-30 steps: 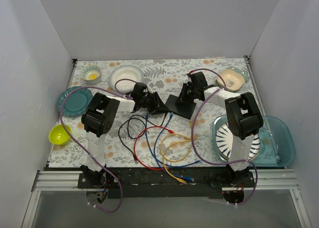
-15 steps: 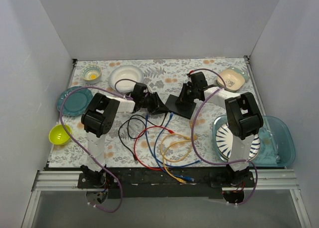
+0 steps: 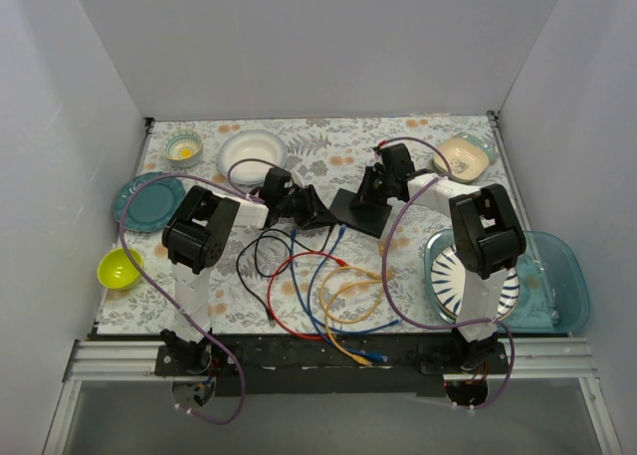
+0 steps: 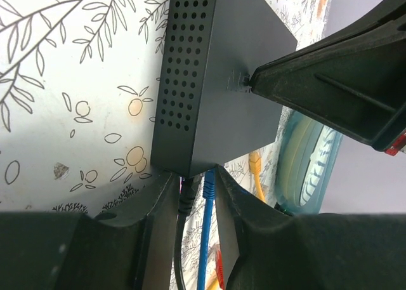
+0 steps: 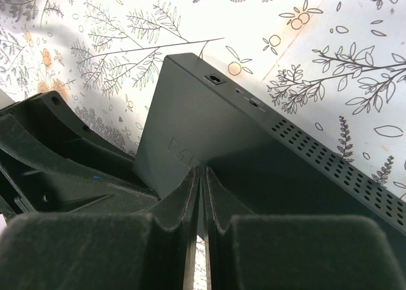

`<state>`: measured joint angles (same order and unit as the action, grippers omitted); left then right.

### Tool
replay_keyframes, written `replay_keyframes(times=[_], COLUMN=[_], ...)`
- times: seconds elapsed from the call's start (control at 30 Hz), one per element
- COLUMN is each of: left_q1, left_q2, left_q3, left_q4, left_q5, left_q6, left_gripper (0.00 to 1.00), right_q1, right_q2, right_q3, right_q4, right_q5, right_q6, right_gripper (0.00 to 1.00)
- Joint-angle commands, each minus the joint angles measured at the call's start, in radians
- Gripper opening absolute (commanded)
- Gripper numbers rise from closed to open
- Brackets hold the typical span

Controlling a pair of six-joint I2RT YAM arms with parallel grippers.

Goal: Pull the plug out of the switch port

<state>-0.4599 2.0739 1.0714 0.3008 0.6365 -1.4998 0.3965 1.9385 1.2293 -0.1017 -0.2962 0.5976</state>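
Observation:
The switch (image 3: 360,212) is a flat black box lying mid-table; it also shows in the left wrist view (image 4: 216,68) and the right wrist view (image 5: 254,144). A black plug (image 4: 186,193) and a blue plug (image 4: 209,187) sit in its near edge, with a yellow plug (image 4: 255,165) lying loose short of it. My left gripper (image 3: 323,216) is at that edge, and in its wrist view (image 4: 197,179) its jaws are partly open around the black and blue plugs together. My right gripper (image 3: 371,193) is shut, and its tips (image 5: 202,171) rest on the switch's top.
Loose red, blue, yellow and black cables (image 3: 318,291) trail toward the near edge. A white bowl (image 3: 251,154), small patterned bowl (image 3: 182,145), teal plate (image 3: 139,198) and yellow-green bowl (image 3: 118,268) stand at the left. A cream dish (image 3: 464,157) and a blue tray (image 3: 557,276) holding a striped plate stand at the right.
My left wrist has not visibly moved. The switch and the right gripper have not visibly moved.

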Motion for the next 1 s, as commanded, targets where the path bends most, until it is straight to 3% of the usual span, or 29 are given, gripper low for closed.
replay_keyframes(times=[0.0, 0.33, 0.43, 0.57, 0.77, 0.97], left_q1=[-0.034, -0.036, -0.034, -0.036, -0.034, -0.034], left_q2=[0.049, 0.041, 0.063, 0.075, 0.081, 0.084], left_q3=[-0.021, -0.036, -0.018, -0.021, -0.027, -0.027], left_q4=[-0.109, -0.111, -0.138, -0.129, -0.108, -0.106], left_q5=[-0.06, -0.08, -0.083, -0.089, -0.083, -0.077], left_q6=[0.104, 0.168, 0.155, 0.119, 0.093, 0.092], left_gripper=[0.27, 0.28, 0.15, 0.06, 0.0, 0.0], right_q1=[0.018, 0.018, 0.018, 0.018, 0.019, 0.082], right_q2=[0.065, 0.065, 0.068, 0.063, 0.051, -0.099], right_q3=[-0.031, -0.028, -0.025, -0.03, -0.047, -0.106], right_q4=[-0.039, -0.044, -0.044, -0.043, -0.039, -0.003], right_q5=[0.0, 0.002, 0.002, 0.002, 0.006, 0.06], right_q6=[-0.019, -0.019, -0.019, -0.019, -0.021, -0.047], right_gripper=[0.13, 0.13, 0.13, 0.13, 0.13, 0.13])
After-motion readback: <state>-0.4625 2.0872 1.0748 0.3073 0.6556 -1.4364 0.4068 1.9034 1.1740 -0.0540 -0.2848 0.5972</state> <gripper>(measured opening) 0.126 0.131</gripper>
